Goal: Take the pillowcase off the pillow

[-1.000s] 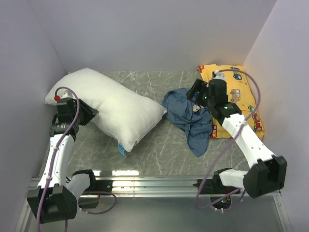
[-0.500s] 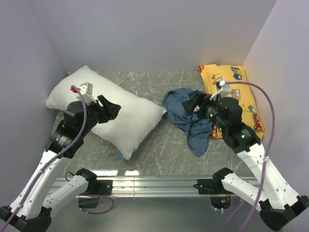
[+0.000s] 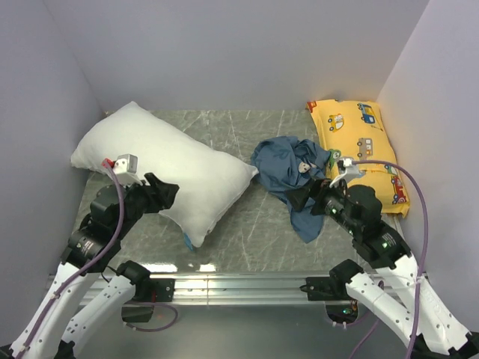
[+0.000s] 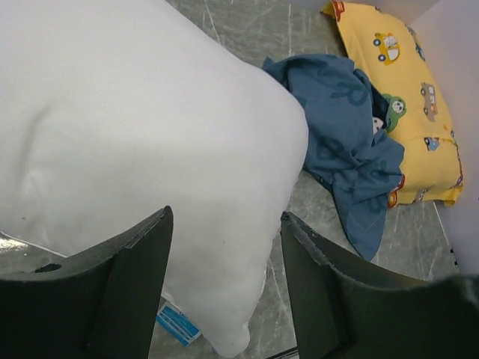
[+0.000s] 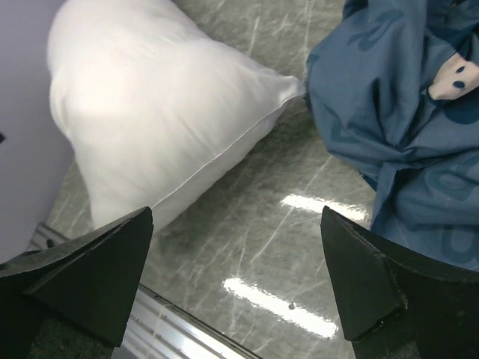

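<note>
Both the left gripper and right gripper gape empty; the right, near the pillowcase, might snag it onto the pillow.

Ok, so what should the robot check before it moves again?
1. Pillowcase off the pillow: ok, it lies crumpled beside it.
2. Left gripper empty: ok, open, holding nothing.
3. Right gripper empty: ok, open, holding nothing.
4. Gap between pillowcase and pillow corner: not ok, they touch.
5. Yellow pillow out of the way: ok, lying by the right wall.
</note>
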`<act>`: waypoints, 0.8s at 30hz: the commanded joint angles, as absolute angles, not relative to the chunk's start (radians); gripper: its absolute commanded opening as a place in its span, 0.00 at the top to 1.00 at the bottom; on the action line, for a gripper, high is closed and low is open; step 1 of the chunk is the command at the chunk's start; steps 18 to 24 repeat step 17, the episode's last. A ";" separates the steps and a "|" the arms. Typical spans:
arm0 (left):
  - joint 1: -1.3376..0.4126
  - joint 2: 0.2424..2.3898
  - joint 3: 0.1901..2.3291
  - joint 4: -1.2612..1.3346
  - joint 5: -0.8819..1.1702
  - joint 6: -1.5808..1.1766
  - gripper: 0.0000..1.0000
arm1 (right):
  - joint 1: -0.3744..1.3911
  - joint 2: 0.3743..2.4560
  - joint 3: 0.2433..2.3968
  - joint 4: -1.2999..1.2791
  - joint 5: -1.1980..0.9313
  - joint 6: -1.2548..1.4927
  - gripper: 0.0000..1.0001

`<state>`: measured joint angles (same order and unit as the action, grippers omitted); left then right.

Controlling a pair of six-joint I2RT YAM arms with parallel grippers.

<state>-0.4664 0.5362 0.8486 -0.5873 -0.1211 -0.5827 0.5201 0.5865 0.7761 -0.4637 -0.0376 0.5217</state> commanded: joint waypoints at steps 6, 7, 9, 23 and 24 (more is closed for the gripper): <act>-0.471 0.535 0.802 -0.520 -0.022 -0.535 0.31 | 0.532 0.552 0.707 -0.488 -0.035 0.554 0.00; -0.469 0.537 0.804 -0.520 -0.017 -0.534 0.30 | 0.532 0.555 0.706 -0.489 -0.032 0.552 0.00; -0.471 0.545 0.804 -0.522 -0.009 -0.531 0.30 | 0.534 0.558 0.703 -0.500 -0.008 0.545 0.00; -0.471 0.499 0.770 -0.466 -0.020 -0.543 0.28 | 0.532 0.583 0.724 -0.480 -0.021 0.522 0.00; -0.471 0.499 0.770 -0.466 -0.020 -0.543 0.28 | 0.532 0.583 0.724 -0.480 -0.021 0.522 0.00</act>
